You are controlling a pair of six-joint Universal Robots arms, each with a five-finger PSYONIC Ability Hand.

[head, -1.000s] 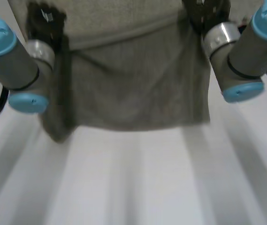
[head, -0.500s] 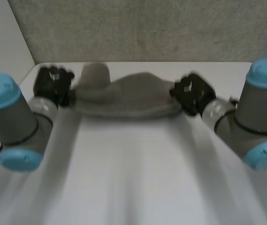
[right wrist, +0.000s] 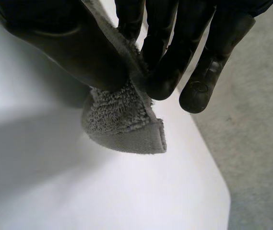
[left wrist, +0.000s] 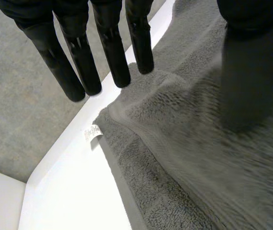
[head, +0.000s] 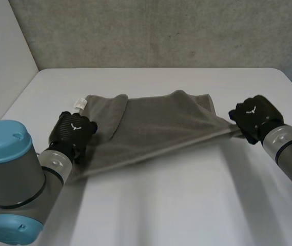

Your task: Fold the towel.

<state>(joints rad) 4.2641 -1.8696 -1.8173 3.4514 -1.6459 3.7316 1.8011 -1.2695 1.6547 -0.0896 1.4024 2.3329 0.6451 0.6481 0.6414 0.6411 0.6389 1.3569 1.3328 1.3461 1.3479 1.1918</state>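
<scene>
R hand [head: 253,119] pinches towel [head: 156,125] at its right corner, taut. L hand [head: 74,130] on towel's left edge, fingers straight, no grip. Risk: R pull drags towel, fold skews.

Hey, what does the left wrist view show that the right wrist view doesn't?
Left wrist view alone: the left hand with straight fingers over an edge of the towel, and a white label at that edge. Right wrist view alone: the right hand pinching a corner of the towel between thumb and fingers. Both: the grey towel and the white table.
</scene>
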